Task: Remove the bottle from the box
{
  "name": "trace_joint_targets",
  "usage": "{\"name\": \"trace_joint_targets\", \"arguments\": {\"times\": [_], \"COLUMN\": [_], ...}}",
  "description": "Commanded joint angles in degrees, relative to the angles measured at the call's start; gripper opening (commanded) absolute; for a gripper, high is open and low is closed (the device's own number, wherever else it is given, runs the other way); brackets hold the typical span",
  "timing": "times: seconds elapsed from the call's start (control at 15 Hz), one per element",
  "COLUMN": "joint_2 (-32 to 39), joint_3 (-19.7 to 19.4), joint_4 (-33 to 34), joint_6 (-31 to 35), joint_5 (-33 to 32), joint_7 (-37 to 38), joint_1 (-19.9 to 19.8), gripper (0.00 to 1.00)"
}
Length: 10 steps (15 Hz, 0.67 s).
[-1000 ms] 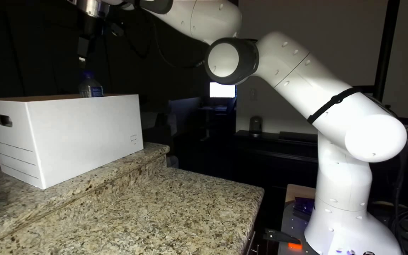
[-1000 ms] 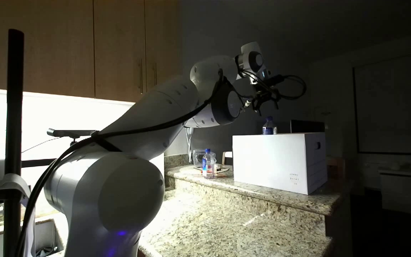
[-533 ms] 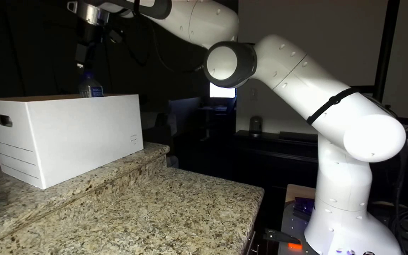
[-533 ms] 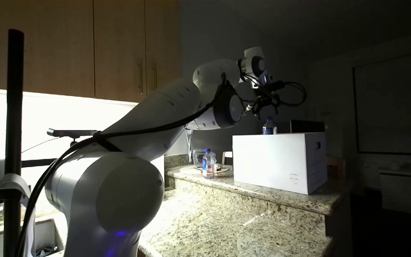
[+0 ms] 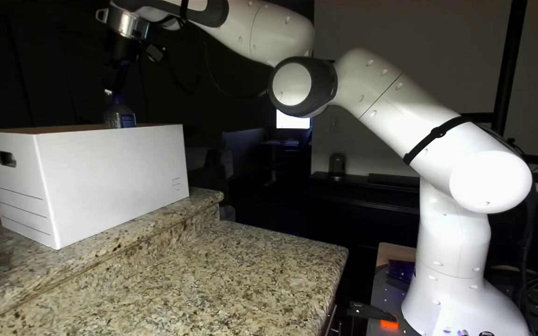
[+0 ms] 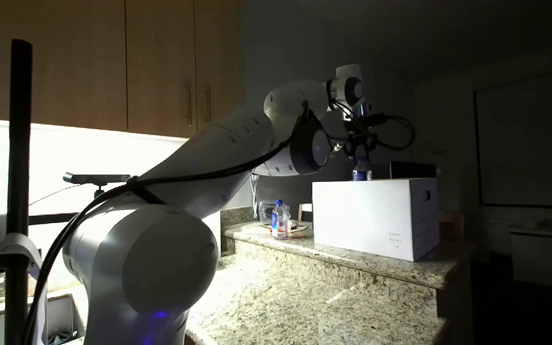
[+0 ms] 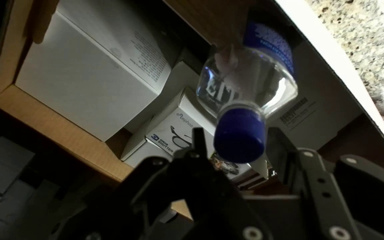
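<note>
A clear bottle (image 7: 245, 83) with a dark blue cap stands in the large white box (image 5: 115, 182), its neck and shoulder rising above the rim in both exterior views. Its lower part is hidden by the box wall. Directly over the cap is my gripper (image 7: 236, 132), pointing down, with one finger on each side of it. In the wrist view a gap shows between the cap and the left finger (image 7: 199, 143). The right finger (image 7: 280, 146) lies close to the cap; whether it touches I cannot tell. The jaws are partly closed but not clamped.
White cartons (image 7: 88, 76) and a printed carton (image 7: 175, 133) lie inside the box. Another blue-capped bottle (image 6: 280, 223) stands on the raised granite ledge (image 6: 372, 266) beside the box. Behind the box is a dark panel (image 6: 412, 169). The ledge steps down to a lower counter (image 5: 213, 280).
My gripper has come down over the bottle's cap, and its fingers have drawn closer together. Bottle and box stay where they were.
</note>
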<state>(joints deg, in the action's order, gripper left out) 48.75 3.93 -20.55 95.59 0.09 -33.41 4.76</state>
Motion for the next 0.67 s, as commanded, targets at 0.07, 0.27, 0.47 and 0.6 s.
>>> {"name": "trace_joint_targets", "arguments": {"times": [0.07,0.27,0.47,0.6], "joint_2": [-0.6,-0.5,-0.6,-0.7], "joint_3": [1.3,1.6,2.0,2.1], "joint_4": [-1.3,-1.3,-1.4,-1.4], "joint_6": [-0.1,-0.5,-1.1,-1.7], "joint_5": [1.8,2.2,2.5,2.6], "joint_7": [1.4,1.4,1.3,1.4], "joint_1": [-1.2,-1.4,-1.4,-1.3], "gripper": [0.49,0.24,0.08,0.08]}}
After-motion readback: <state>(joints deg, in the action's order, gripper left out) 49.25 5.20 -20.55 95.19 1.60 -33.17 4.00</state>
